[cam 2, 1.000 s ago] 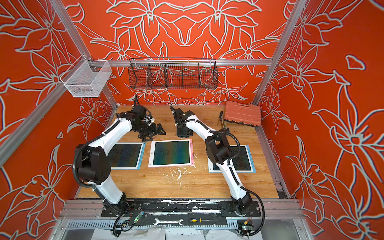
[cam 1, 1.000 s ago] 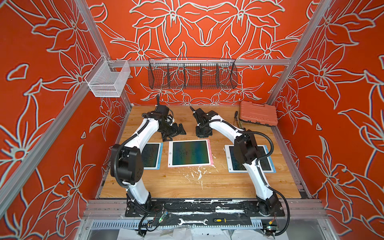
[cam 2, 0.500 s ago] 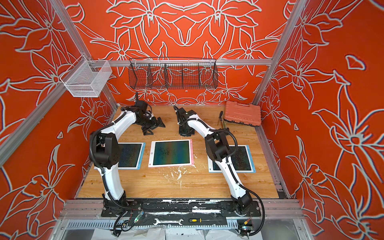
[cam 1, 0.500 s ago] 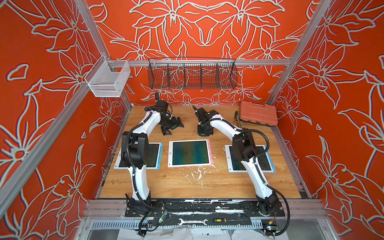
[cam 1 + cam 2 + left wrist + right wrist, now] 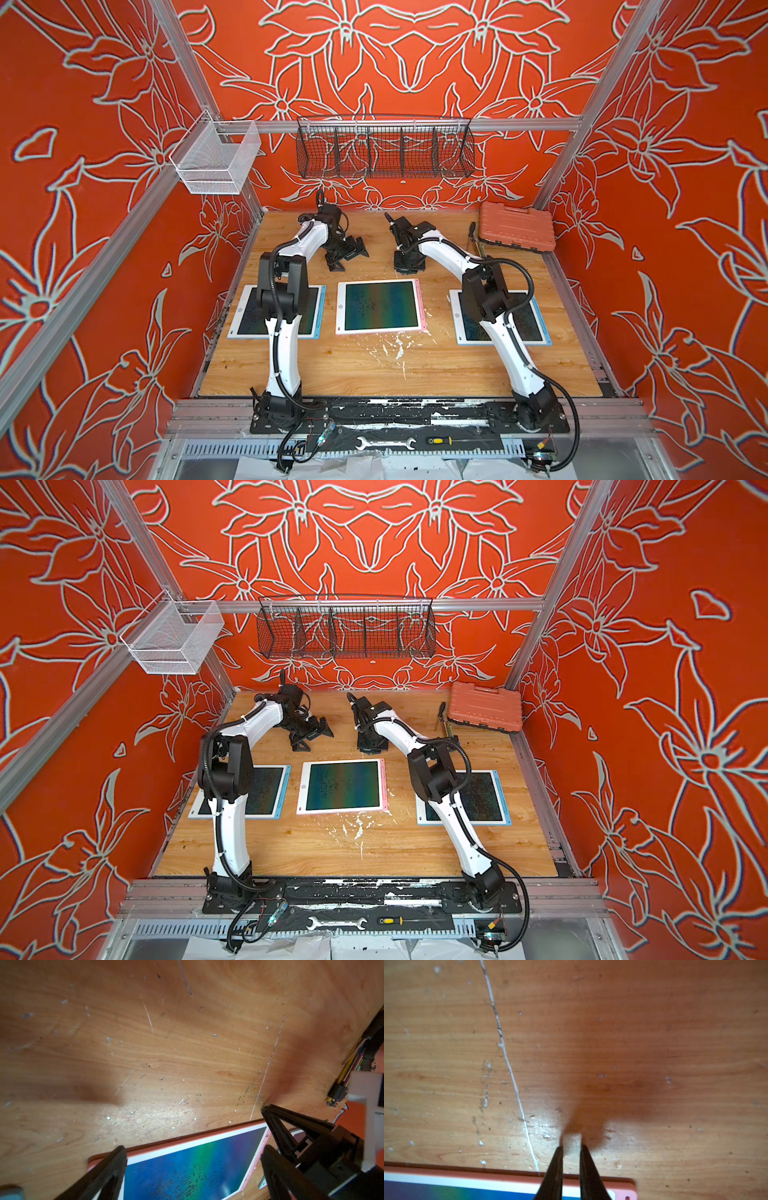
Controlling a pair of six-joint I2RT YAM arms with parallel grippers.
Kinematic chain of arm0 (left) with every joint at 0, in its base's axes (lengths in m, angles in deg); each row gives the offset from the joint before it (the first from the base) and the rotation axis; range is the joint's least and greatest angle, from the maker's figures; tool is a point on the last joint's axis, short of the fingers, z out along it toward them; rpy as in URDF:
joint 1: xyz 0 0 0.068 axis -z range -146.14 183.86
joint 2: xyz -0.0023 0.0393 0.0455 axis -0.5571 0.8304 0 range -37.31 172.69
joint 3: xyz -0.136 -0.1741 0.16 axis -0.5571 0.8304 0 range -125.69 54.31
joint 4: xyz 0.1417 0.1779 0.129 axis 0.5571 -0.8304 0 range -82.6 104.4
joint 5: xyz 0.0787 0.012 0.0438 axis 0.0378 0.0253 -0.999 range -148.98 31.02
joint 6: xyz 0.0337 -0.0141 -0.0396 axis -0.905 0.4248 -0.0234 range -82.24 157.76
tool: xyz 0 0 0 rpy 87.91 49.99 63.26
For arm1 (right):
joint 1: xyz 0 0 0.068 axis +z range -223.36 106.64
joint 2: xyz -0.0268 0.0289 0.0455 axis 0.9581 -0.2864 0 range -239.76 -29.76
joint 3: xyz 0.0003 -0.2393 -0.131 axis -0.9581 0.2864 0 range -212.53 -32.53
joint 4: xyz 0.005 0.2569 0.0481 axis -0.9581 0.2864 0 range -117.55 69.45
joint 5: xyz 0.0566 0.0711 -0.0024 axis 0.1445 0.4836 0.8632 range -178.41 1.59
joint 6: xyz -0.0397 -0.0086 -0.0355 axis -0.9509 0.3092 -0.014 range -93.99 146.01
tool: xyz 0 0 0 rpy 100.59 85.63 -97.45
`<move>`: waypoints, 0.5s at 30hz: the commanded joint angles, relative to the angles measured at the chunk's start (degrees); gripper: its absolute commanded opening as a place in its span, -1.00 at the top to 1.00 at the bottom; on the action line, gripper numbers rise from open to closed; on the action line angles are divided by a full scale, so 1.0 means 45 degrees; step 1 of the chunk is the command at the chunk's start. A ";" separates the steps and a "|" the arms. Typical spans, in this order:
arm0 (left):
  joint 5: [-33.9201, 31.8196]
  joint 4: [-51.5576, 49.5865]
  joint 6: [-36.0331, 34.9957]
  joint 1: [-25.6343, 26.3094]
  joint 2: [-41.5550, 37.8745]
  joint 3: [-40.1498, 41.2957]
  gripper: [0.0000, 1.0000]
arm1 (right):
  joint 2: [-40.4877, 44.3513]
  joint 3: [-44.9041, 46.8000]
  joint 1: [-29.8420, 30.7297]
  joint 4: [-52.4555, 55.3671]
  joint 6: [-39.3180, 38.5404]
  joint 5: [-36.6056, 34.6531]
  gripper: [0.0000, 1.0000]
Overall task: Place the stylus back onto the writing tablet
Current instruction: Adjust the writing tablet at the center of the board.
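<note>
Right gripper (image 5: 571, 1148), black and two-fingered, points down at the scratched wooden table (image 5: 374, 365) just past the far right corner of the pink-edged, white-framed writing tablet (image 5: 380, 305). Its fingers are set close together with only a narrow slit between them. A small pale blur sits at the tips in the right wrist view. Whether that blur is the stylus, and whether the fingers are clamped on anything, cannot be told.

The writing tablet (image 5: 343, 785) lies flat at the middle of the table in both top views. Its screen is a green-to-blue rainbow wash marked with faint scribbles, and a pink strip runs down its right edge. The stylus cannot be made out apart from that strip.

The black left gripper (image 5: 194, 1150) hangs over the tablet's far edge, toward the left corner, with its fingers spread wide apart.

Two blue-edged tablets, one on the left (image 5: 245, 311) and one on the right (image 5: 528, 320), flank the pink one. Each is partly hidden by a white arm. An orange plastic case (image 5: 515, 226) rests at the table's far right corner.
</note>
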 commanded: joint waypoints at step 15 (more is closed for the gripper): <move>-0.0334 0.0559 -0.0058 -0.0027 0.0012 0.1747 -0.98 | 0.0843 0.2031 0.0070 -0.0433 0.0326 -0.0073 0.65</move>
